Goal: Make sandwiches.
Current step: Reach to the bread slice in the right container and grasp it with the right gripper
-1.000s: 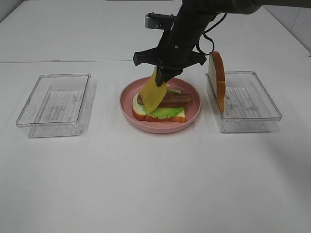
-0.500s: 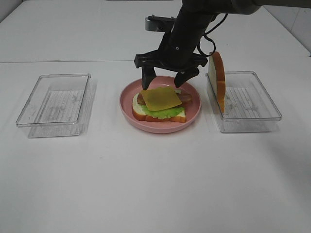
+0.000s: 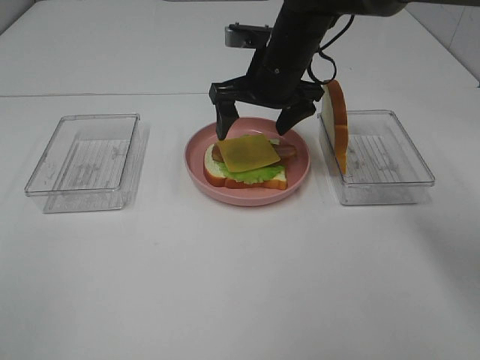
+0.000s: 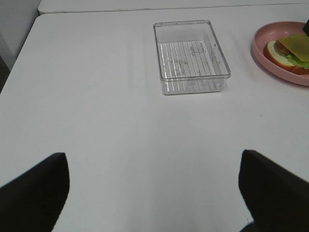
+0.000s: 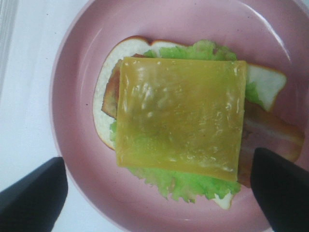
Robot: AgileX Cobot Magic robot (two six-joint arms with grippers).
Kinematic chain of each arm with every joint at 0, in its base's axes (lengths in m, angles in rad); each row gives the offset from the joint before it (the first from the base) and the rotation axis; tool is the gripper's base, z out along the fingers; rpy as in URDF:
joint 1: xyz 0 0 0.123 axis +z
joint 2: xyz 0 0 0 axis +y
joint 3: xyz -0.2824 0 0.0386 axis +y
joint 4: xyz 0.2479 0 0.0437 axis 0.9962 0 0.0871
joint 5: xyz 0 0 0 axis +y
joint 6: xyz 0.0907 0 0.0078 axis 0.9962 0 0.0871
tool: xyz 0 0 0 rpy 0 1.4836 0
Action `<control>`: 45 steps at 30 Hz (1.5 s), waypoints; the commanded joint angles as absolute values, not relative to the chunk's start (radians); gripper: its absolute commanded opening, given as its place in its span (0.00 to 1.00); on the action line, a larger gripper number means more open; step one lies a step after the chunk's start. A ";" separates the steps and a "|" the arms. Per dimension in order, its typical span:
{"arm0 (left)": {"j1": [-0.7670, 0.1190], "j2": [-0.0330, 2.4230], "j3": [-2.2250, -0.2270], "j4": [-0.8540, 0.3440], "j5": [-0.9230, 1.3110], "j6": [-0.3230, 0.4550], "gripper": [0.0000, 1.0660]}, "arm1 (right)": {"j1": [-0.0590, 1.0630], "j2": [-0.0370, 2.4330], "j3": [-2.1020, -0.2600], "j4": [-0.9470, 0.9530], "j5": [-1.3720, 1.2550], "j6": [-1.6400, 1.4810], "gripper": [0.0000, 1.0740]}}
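Note:
The sandwich stack (image 3: 246, 161) lies on the pink plate (image 3: 196, 163): a bread slice, green lettuce, bacon, and a yellow cheese slice (image 3: 247, 151) flat on top. My right gripper (image 3: 256, 127) hangs open just above it, one finger on each side, holding nothing. In the right wrist view the cheese (image 5: 178, 116) covers most of the lettuce (image 5: 190, 186) and bacon (image 5: 273, 140). A second bread slice (image 3: 335, 124) stands on edge in the right tray (image 3: 386, 161). My left gripper (image 4: 154, 193) is open over bare table, well short of the plate (image 4: 270, 63).
An empty clear tray (image 3: 86, 161) sits left of the plate and also shows in the left wrist view (image 4: 190, 55). The right arm reaches in from the back right, over the plate. The white table (image 3: 240, 285) runs on toward the front.
The right gripper opened and let go of the cheese slice. It hung tilted from the fingers before and now lies flat on the stack. The gripper has lifted slightly.

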State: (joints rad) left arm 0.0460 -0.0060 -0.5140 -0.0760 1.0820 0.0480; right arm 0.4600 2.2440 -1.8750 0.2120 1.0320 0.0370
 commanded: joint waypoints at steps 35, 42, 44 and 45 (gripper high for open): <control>0.044 -0.021 -0.514 -0.081 1.077 0.043 0.84 | 0.259 2.178 -2.149 0.036 1.330 0.160 0.90; 0.044 -0.021 -0.514 -0.081 1.077 0.043 0.84 | 0.262 2.245 -2.130 0.033 1.330 0.155 0.89; 0.044 -0.021 -0.514 -0.081 1.077 0.043 0.84 | 0.262 2.265 -2.130 0.033 1.330 0.155 0.89; 0.044 -0.021 -0.514 -0.081 1.077 0.043 0.84 | 0.262 2.283 -2.130 0.033 1.330 0.155 0.89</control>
